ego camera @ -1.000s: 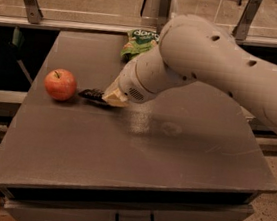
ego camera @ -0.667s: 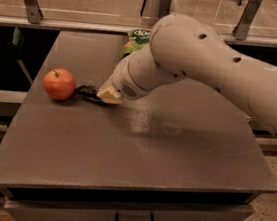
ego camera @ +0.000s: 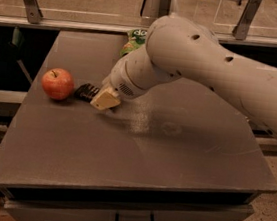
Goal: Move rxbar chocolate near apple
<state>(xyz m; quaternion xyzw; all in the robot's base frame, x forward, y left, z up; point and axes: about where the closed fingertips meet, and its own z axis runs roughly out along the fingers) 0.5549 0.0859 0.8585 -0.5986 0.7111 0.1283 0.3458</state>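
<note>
Dark grey tabletop (ego camera: 137, 163), glass-fronted rail behind. Red apple (ego camera: 57, 83) at table's 9 o'clock edge. Rxbar chocolate (ego camera: 85, 91) lies flat at apple's 3 o'clock, just beside it, touching or not unclear. Gripper (ego camera: 105, 100) low at bar's 3 o'clock end, on or against it; whether clamped or released cannot be told. Over last second, arm crept toward 9 o'clock, bar closing on apple; apple nudged slightly the same way. Green snack bag (ego camera: 134, 37) at 12 o'clock, now mostly hidden behind arm. Judgement: placement near done; retreat remains.
</note>
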